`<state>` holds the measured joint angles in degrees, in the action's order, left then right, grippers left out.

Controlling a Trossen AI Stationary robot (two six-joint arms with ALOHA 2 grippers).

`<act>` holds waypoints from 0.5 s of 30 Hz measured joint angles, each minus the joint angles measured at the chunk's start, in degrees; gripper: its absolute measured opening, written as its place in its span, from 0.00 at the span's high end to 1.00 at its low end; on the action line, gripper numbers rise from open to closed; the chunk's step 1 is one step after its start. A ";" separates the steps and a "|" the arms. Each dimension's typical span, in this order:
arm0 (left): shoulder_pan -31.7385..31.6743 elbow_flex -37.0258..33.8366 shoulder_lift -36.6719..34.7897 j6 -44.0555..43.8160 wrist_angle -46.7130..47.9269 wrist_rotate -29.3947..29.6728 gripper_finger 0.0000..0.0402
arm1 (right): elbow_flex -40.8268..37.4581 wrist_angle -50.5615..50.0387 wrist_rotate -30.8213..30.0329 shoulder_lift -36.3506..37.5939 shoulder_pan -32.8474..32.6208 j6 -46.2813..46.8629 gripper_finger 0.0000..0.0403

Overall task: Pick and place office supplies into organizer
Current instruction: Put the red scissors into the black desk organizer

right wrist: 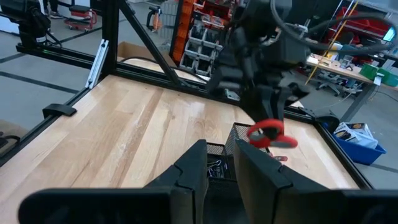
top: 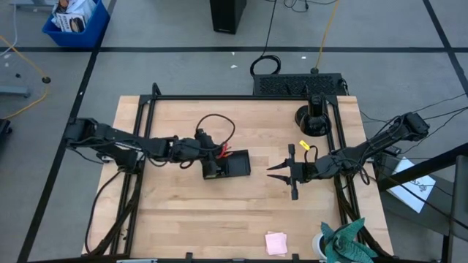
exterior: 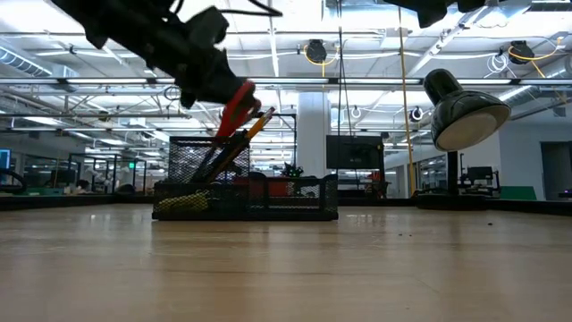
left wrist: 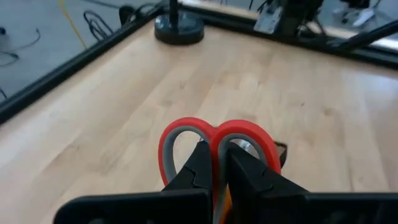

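Your left gripper (top: 210,153) is clenched on the red-handled scissors (left wrist: 214,146), blades already down in the organizer (top: 228,165) mid-desk (pencils crowd that slot), so lower straight, then release gently.

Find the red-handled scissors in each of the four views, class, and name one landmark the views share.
High view: red-handled scissors, left of centre, over the organizer.
Low view: upper left, above the organizer.
Left wrist view: centre, in the left gripper.
Right wrist view: right of centre.
Shared landmark: the organizer.
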<state>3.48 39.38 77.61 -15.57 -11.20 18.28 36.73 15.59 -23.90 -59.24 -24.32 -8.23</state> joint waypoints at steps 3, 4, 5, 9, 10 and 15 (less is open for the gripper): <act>-0.15 0.10 1.75 -0.34 -0.31 -0.06 0.96 | 0.00 0.00 0.00 0.00 0.00 -0.01 0.82; -0.15 0.16 2.28 -0.58 -0.54 0.00 0.96 | 0.00 0.00 0.00 0.00 0.00 -0.06 0.82; -0.15 0.20 2.85 -0.67 -0.78 0.00 0.95 | 0.00 -0.01 0.00 0.00 0.01 -0.16 0.82; -0.15 0.28 4.73 -0.68 -1.45 0.52 0.95 | 0.00 -0.04 0.01 0.00 0.00 -0.28 0.82; -0.16 0.28 4.91 -0.68 -1.46 0.51 0.95 | 0.00 -0.04 0.01 0.00 0.00 -0.31 0.82; -0.26 0.26 5.02 0.08 -1.71 0.63 0.93 | 0.00 -0.10 0.05 0.00 0.00 -0.37 0.82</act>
<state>3.22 39.63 82.63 -15.49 -12.91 18.91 36.73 15.49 -23.85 -59.24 -24.32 -8.60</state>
